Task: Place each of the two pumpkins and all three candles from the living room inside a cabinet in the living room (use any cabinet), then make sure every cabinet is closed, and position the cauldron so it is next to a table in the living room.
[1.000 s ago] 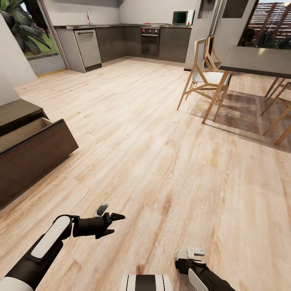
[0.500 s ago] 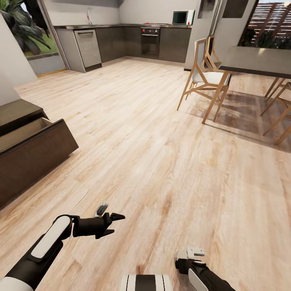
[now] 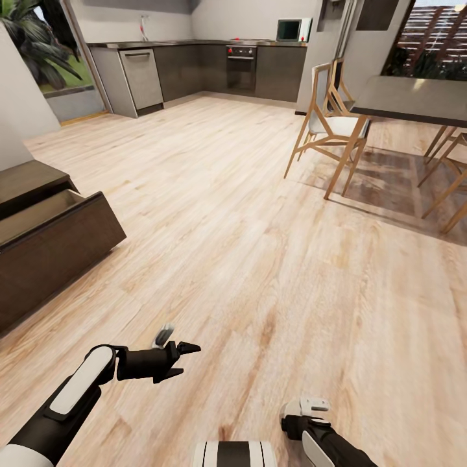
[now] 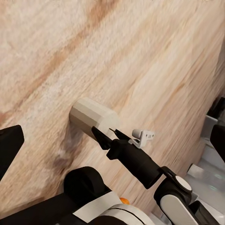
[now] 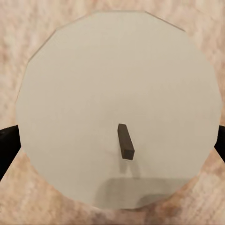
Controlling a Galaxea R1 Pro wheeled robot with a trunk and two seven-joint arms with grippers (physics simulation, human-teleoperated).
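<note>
Light wood-plank floor (image 3: 246, 214) across whole room. Far end: dark kitchen counter (image 3: 194, 43) along back wall; steel dishwasher (image 3: 141, 76) under its left end, black oven (image 3: 241, 65) under its middle, microwave (image 3: 293, 28) on its right end. Right side: tall dark-topped dining table (image 3: 415, 97) on light wooden legs; wooden chair (image 3: 331, 120) with white seat at its near-left corner. Green plants (image 3: 35, 39) outside window, far left.

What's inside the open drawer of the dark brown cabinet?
The cabinet has its drawer pulled out, showing a bare tan inner surface with nothing seen on it. The drawer's front panel and the picture's edge hide the rest of the inside.
</note>
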